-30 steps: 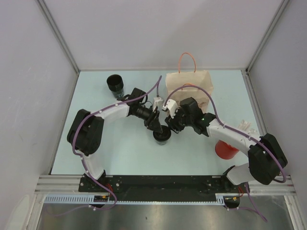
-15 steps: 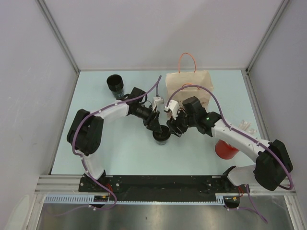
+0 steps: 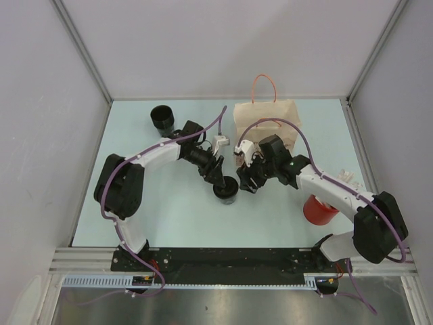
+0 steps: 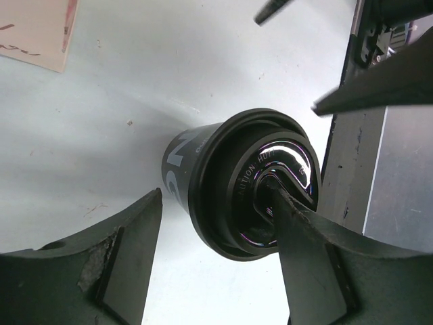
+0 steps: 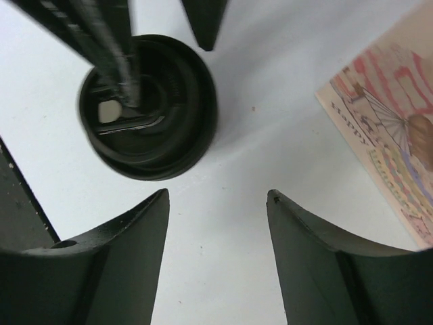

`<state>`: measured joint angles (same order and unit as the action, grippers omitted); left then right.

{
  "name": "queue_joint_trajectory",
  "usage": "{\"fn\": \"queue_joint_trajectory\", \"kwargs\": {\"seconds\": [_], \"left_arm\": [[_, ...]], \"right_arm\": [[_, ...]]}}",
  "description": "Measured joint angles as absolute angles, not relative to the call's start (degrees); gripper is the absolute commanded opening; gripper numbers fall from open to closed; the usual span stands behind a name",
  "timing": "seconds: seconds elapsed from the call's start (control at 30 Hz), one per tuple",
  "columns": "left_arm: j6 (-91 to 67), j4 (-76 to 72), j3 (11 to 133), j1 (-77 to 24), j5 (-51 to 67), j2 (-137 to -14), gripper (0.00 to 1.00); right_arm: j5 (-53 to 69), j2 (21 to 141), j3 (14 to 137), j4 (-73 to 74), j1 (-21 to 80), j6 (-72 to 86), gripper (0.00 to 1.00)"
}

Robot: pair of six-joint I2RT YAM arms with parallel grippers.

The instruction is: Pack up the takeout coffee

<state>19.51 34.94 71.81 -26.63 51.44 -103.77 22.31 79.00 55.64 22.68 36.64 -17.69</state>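
Takeout coffee cup [image 3: 226, 190]: black, with a black lid embossed CAUTION HOT and white lettering on the wall. It stands upright on the pale table [image 3: 149, 217] between the fingers of the left gripper [image 3: 220, 176]. That gripper's jaws are spread, with one finger lying across the lid top and the other standing off the cup wall with a gap showing, so the cup is not pinched. Right gripper [image 5: 216, 196]: jaws spread, nothing between them. The cup sits just ahead of its fingertips and to their left, apart from both. Paper bag [image 3: 266, 125]: tan, with orange cord handles and a printed panel, standing upright on the table. It is off to the right of the right gripper's fingertips, and one corner shows well ahead of the left gripper, past the cup. Second black cup [image 3: 162, 120]: upright, well apart from the left gripper and back beside that arm's wrist link. Red cup [image 3: 318, 210]: far behind the right gripper, partly hidden under that arm's forearm. Small white item [image 3: 346, 177]: beside the same forearm, too small to identify
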Motion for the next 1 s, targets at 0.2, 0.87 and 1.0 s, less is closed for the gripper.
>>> {"fn": "queue_joint_trajectory", "kwargs": {"seconds": [0.2, 0.87, 1.0], "left_arm": [[19.2, 34.76, 71.79, -26.61, 51.46, -103.88, 0.71], [14.94, 29.61, 70.17, -28.12, 51.2, -103.83, 0.7], [14.94, 29.19, 70.02, -28.12, 51.2, -103.7, 0.7]], "right_arm": [[23.51, 82.61, 55.66, 21.5, 33.21, -12.29, 0.56], [28.58, 83.88, 55.66, 20.14, 32.27, -6.04, 0.47], [27.24, 83.9, 55.64, 19.2, 32.53, -6.0, 0.46]]}}
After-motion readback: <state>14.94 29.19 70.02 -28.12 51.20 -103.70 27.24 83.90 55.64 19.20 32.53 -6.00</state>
